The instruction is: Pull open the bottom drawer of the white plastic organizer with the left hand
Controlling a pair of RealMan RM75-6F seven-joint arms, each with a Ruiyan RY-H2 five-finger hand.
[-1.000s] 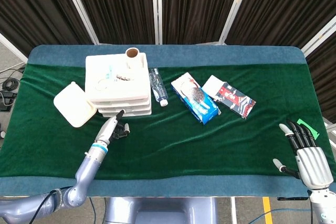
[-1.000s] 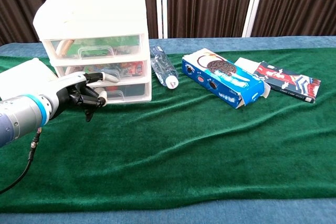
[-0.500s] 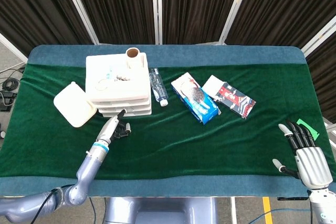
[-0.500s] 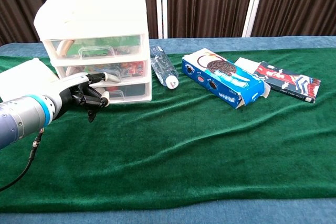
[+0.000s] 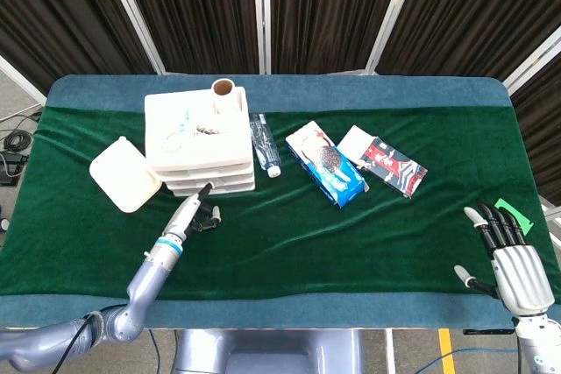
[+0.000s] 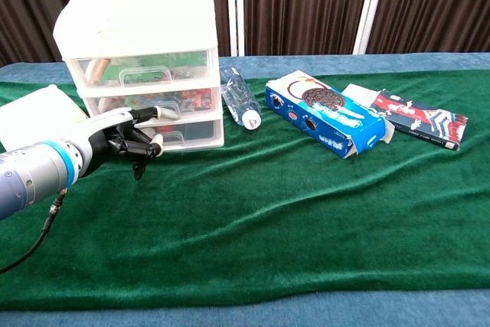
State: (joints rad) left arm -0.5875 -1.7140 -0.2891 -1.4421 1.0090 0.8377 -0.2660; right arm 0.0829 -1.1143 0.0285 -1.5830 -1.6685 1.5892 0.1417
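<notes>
The white plastic organizer (image 5: 197, 142) (image 6: 142, 51) stands at the back left of the green cloth, with three clear drawers facing me. Its bottom drawer (image 6: 195, 129) looks closed. My left hand (image 5: 195, 212) (image 6: 122, 139) is right in front of that drawer, fingers curled in and hooked at its handle (image 6: 170, 138). My right hand (image 5: 511, 260) hovers over the table's near right corner, fingers spread and holding nothing; the chest view does not show it.
A white clamshell box (image 5: 124, 174) (image 6: 31, 112) lies left of the organizer. To the organizer's right lie a water bottle (image 5: 263, 155) (image 6: 239, 101), a blue cookie box (image 5: 324, 164) (image 6: 329, 120) and a booklet (image 5: 394, 165) (image 6: 417, 124). A cardboard tube (image 5: 221, 89) stands on top of the organizer.
My left hand has shifted slightly right with its fingers at the bottom drawer handle, and the whole organizer has slid a little right with it. The right hand has not moved.
</notes>
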